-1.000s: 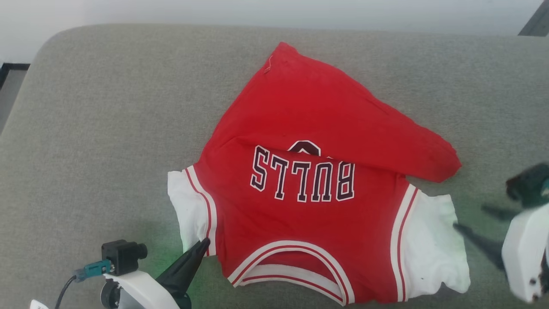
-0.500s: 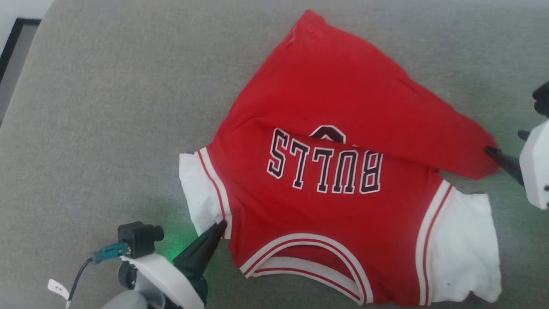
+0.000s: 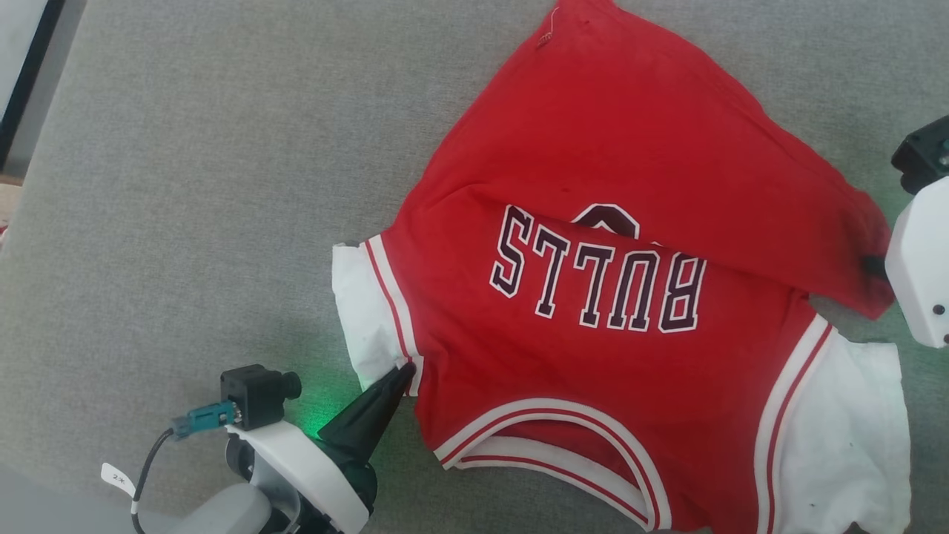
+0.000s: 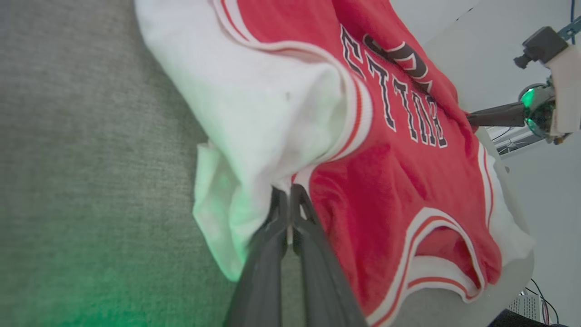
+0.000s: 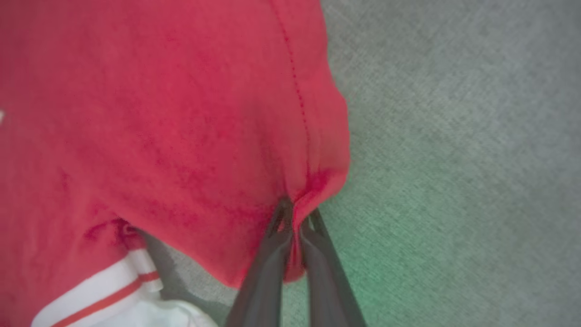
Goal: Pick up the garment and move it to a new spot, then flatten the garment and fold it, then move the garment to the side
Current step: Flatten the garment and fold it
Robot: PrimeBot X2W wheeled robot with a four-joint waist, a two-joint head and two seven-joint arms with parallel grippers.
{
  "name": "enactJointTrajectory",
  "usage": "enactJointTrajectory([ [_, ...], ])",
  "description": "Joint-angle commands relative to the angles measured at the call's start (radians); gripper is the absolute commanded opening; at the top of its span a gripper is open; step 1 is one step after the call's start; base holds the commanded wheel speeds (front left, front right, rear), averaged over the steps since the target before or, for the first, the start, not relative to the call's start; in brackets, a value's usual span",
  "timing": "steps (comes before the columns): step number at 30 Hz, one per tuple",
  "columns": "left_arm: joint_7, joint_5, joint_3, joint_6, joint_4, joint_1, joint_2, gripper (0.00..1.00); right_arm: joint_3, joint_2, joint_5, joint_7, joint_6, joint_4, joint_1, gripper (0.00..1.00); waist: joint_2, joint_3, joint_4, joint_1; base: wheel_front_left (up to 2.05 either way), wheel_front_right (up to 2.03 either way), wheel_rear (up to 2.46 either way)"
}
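Observation:
The garment [image 3: 593,356], a red jersey with white sleeves and upside-down "BULLS" lettering, lies on the grey padded surface [image 3: 185,222] with its lower half folded over towards the lettering. My left gripper [image 3: 404,369] is shut on the garment's edge where the white sleeve meets the striped trim, and the left wrist view shows the pinch [image 4: 287,193]. My right gripper [image 3: 873,264] is shut on the folded red hem corner at the right. In the right wrist view its fingers [image 5: 277,254] bunch the red cloth [image 5: 159,113] between them.
The grey surface has open room left of the garment. Its left edge runs along a dark strip [image 3: 30,74] at the upper left. In the left wrist view, the right gripper [image 4: 470,120] reaches the garment's far side, with the surface's edge [image 4: 504,290] beyond.
The head camera has tipped closer and lower. My right gripper, open at the lower right before, moved up to the red hem corner and shut on it. The left gripper keeps its hold.

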Motion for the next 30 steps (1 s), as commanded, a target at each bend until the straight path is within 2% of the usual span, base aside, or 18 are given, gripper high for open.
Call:
enactJointTrajectory([
  [1, 0.000, -0.011, 0.005, 0.004, 0.007, -0.008, 0.002, 0.00, 0.015, -0.003, 0.007, -0.003, -0.002, 0.025, 0.017, 0.00, 0.0000, -0.003, -0.002, 0.0000, 0.00, 0.00, 0.00],
  [7, 0.000, -0.010, 0.013, 0.003, 0.005, -0.002, 0.008, 0.00, -0.002, -0.011, 0.031, -0.028, -0.002, 0.017, 0.022, 0.00, 0.0000, -0.022, -0.017, 0.0000, 0.00, 0.00, 0.00],
  [14, 0.000, -0.007, 0.026, 0.003, 0.001, 0.023, 0.018, 0.00, -0.031, -0.041, 0.078, -0.041, -0.002, -0.062, 0.088, 0.00, 0.0000, -0.054, -0.044, 0.0000, 0.00, 0.00, 0.00],
  [24, 0.000, 0.003, 0.067, 0.003, -0.016, 0.065, 0.034, 0.00, -0.086, -0.098, 0.154, 0.042, -0.002, -0.306, 0.418, 0.00, 0.0000, -0.103, -0.082, 0.0000, 0.00, 0.00, 0.00],
  [30, 0.000, 0.003, 0.087, 0.003, -0.028, 0.085, 0.047, 0.00, -0.085, -0.054, 0.138, 0.062, -0.002, -0.426, 0.642, 0.00, 0.0000, -0.123, -0.095, 0.0000, 0.00, 0.00, 0.00],
])
